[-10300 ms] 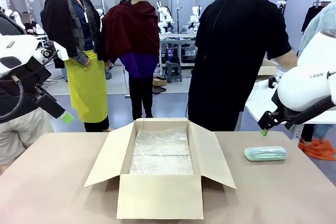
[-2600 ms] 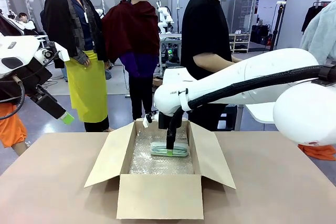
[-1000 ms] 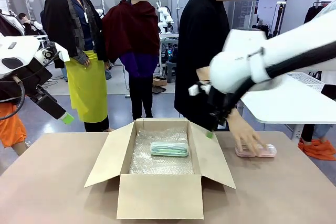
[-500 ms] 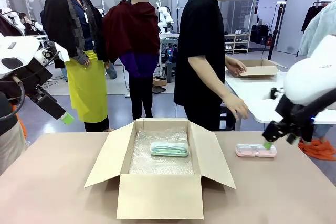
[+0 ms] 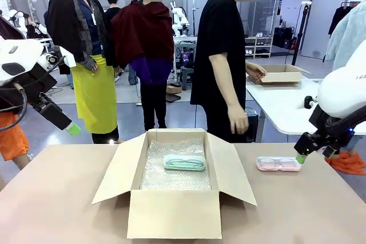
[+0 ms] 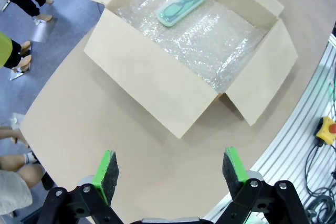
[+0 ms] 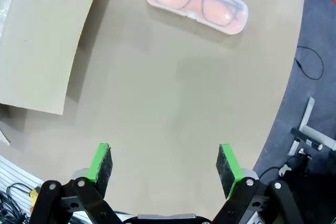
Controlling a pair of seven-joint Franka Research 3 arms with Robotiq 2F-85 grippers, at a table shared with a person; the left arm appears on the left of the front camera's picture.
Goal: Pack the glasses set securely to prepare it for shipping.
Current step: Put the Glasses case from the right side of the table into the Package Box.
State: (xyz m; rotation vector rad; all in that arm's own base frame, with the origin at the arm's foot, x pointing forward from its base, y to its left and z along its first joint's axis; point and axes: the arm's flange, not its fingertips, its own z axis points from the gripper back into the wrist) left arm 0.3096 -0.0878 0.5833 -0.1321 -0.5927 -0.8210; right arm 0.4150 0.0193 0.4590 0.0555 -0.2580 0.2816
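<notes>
Eyeglass cases: two. One mint-green case (image 5: 185, 162), one pink case (image 5: 278, 164) just beside the right end effector (image 5: 300, 158). Cardboard box (image 5: 174, 212): one. Bubble-wrap sheet (image 5: 171, 180): one. End effectors: two, counting the left end effector (image 5: 72, 128). Counter (image 5: 57, 210): one.
</notes>
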